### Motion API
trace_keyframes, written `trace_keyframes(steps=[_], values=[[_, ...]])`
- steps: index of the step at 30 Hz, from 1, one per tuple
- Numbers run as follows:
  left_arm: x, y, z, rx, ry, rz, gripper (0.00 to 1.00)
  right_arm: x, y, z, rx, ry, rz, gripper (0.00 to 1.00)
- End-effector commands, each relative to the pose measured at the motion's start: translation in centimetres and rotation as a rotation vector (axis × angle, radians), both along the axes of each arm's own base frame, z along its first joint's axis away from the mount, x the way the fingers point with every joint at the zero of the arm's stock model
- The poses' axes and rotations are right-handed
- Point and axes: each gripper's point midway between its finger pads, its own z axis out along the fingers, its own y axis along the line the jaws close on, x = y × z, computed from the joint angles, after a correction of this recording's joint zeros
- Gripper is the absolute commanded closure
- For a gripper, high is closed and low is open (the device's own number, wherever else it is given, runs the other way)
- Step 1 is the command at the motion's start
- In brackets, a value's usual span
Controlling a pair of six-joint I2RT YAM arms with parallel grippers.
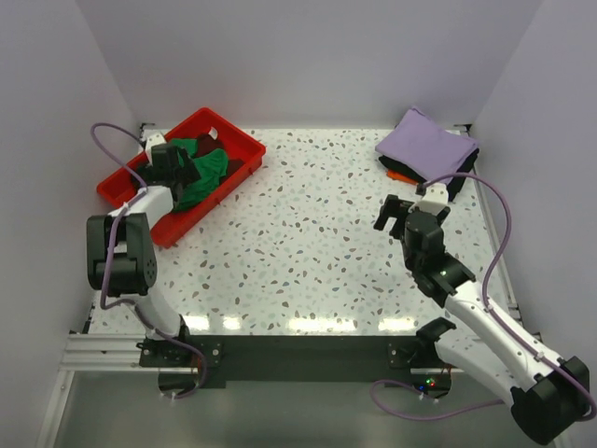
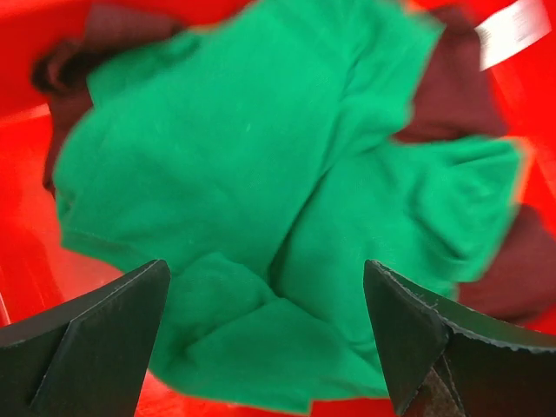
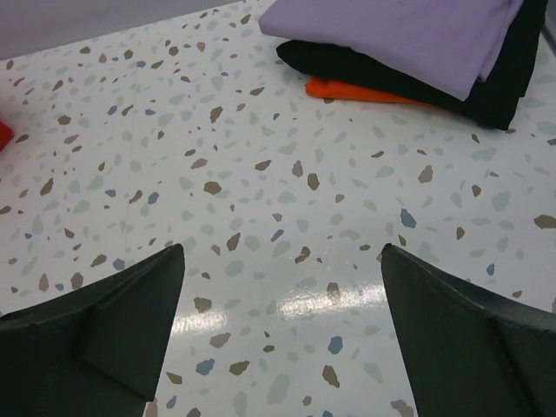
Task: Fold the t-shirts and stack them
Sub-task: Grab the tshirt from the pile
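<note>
Jaws of the left gripper stand wide open and empty directly above the crumpled bright green cloth t-shirt in the red plastic tray, upper left of the overhead view, far nearer than the open right gripper.

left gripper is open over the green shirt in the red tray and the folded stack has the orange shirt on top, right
Not quite: the lavender shirt is on top and the orange shirt lies at the bottom, as the right wrist view shows. The left gripper is indeed open over the green shirt in the red tray.
</note>
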Motion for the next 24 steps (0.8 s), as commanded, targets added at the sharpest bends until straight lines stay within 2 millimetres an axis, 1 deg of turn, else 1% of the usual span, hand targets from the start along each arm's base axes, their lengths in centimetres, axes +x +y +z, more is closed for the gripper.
trace_keyframes(steps=[1,3,5,7,8,9,11,12,13,14,15,16,17,18,19,20,21,22,23,24], values=[[-0.3,1.1,-1.5,0.043,0.099,0.042,0.02,0.2,-0.7,2.2,0.058,-0.083,-0.055,0.01],[-0.5,1.5,-2.7,0.055,0.132,0.062,0.04,0.2,-0.7,2.2,0.058,-0.081,-0.054,0.01],[-0.9,1.8,-3.6,0.061,0.163,0.068,0.08,0.3,-0.5,2.0,0.059,-0.075,-0.05,0.02],[-0.8,1.7,-4.0,0.058,0.181,0.059,0.3,0.4,-0.5,1.8,0.056,-0.065,-0.051,0.01],[-0.7,1.5,-3.7,0.053,0.174,0.052,0.42,0.4,-0.4,1.7,0.055,-0.063,-0.049,0.01],[-0.7,1.4,-3.4,0.048,0.163,0.048,0.64,0.4,-0.5,1.6,0.055,-0.06,-0.051,0.02],[-0.8,1.2,-2.4,0.043,0.139,0.045,0.78,0.4,-0.5,1.4,0.053,-0.052,-0.054,0.01],[-0.8,1.2,-0.5,0.043,0.098,0.047,0.87,0.4,-0.5,1.5,0.056,-0.053,-0.054,0.01],[-0.8,1.1,0.7,0.046,0.071,0.046,0.87,0.3,-0.5,1.4,0.055,-0.05,-0.052,0.01],[-0.9,1.1,3.3,0.054,0.016,0.051,0.88,0.3,-0.5,1.3,0.052,-0.047,-0.051,0.01],[-1.0,0.9,4.6,0.064,-0.009,0.046,0.89,0.4,-0.4,1.3,0.054,-0.048,-0.047,0.02],[-1.2,0.7,7.7,0.078,-0.068,0.046,0.9,0.4,-0.3,1.3,0.052,-0.043,-0.045,0.01],[-1.4,0.6,9.0,0.083,-0.092,0.046,0.92,0.5,-0.3,1.2,0.05,-0.041,-0.045,0.01],[-1.6,0.5,10.7,0.087,-0.125,0.046,0.97,0.5,-0.2,1.2,0.05,-0.039,-0.043,0.01],[-1.9,0.2,12.1,0.089,-0.149,0.041,1.0,0.5,-0.2,1.2,0.049,-0.036,-0.043,0.01],[-1.8,-0.2,14.3,0.084,-0.195,0.025,1.0,0.6,-0.2,1.2,0.047,-0.035,-0.042,0.01],[-2.5,-0.5,17.1,0.086,-0.256,0.012,1.0,0.6,-0.1,1.2,0.048,-0.033,-0.041,0.01],[-2.8,-1.0,18.6,0.083,-0.285,-0.009,1.0,0.6,0.0,1.0,0.046,-0.027,-0.037,0.01],[-2.8,-1.9,21.0,0.072,-0.337,-0.054,1.0,0.7,-0.1,1.1,0.047,-0.029,-0.038,0.01],[-3.5,-2.5,23.4,0.077,-0.386,-0.087,1.0,0.7,0.0,1.0,0.046,-0.027,-0.037,0.01]])
